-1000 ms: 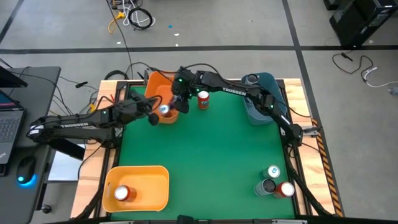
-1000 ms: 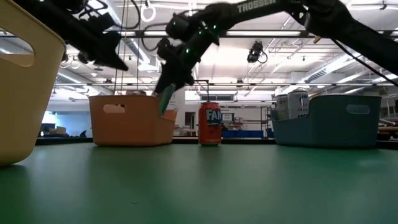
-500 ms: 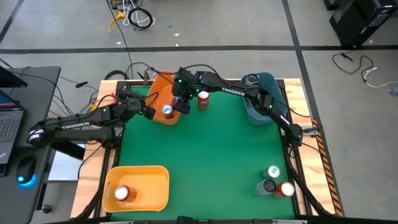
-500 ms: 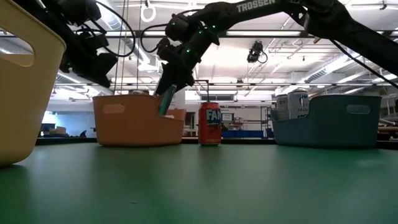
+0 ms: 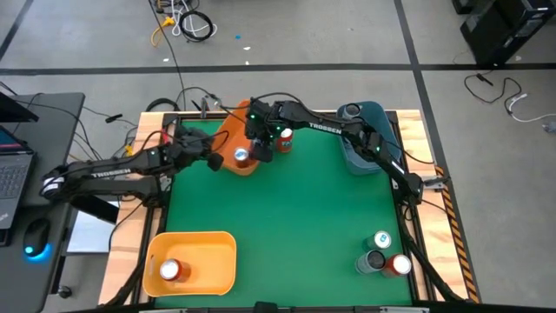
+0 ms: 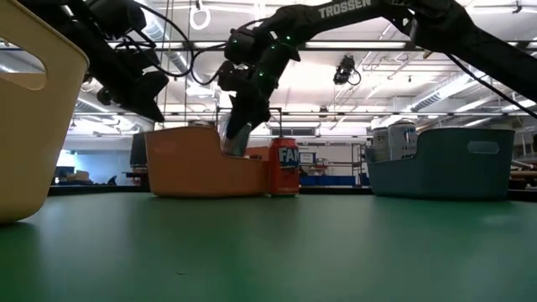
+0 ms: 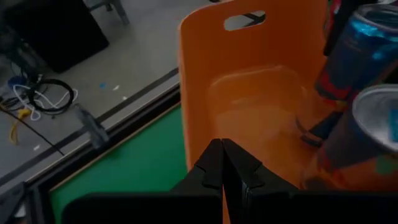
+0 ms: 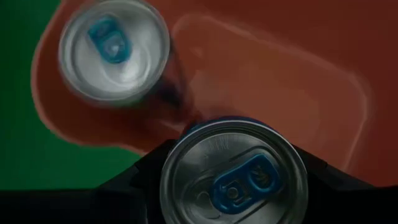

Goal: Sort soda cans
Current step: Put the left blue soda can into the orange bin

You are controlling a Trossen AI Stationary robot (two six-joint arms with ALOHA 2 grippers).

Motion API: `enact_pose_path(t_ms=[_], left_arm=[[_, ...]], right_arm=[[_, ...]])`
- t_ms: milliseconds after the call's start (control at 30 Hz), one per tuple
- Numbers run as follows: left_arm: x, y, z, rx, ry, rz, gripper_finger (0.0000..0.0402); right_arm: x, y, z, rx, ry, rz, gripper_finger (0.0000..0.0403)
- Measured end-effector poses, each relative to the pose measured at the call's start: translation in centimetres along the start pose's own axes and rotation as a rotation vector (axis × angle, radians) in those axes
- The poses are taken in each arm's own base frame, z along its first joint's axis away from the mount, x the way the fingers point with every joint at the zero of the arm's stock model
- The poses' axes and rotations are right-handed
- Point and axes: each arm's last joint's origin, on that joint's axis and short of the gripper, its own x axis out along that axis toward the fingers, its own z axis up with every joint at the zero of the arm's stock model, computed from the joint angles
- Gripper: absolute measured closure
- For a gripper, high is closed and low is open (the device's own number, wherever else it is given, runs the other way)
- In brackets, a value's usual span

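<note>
Your table (image 5: 287, 217) carries the orange bin (image 5: 233, 130) directly under both tools. The yellow bin (image 5: 213, 261), far from either tool, holds a red-orange can (image 5: 170, 270). Your right tool (image 5: 258, 148) grips a light-blue can (image 8: 233, 177) above the orange bin, with another light-blue can (image 5: 241, 156) inside the bin just below it. Your left tool (image 5: 211, 160) is shut and empty just above the orange bin's rim. A red-orange can (image 5: 284, 139) stands just beside your right tool; three cans (image 5: 384, 254) sit well apart from it.
</note>
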Motion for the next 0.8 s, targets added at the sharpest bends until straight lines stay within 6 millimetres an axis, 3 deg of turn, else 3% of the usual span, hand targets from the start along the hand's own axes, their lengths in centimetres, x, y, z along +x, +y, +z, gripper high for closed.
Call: enact_pose_path(t_ms=[267, 467, 800], left_arm=[[0.53, -0.42, 0.12, 0.016, -0.003, -0.013, 0.0401], [0.53, -0.42, 0.12, 0.022, -0.003, -0.015, 0.0401], [0.52, -0.53, 0.15, 0.035, -0.001, -0.048, 0.0401]], right_arm=[[0.01, -0.08, 0.33, 0.004, -0.034, -0.010, 0.0179], [0.01, -0.11, 0.22, 0.008, -0.024, -0.009, 0.0129], [0.00, -0.18, 0.37, -0.010, -0.039, -0.012, 0.0183]])
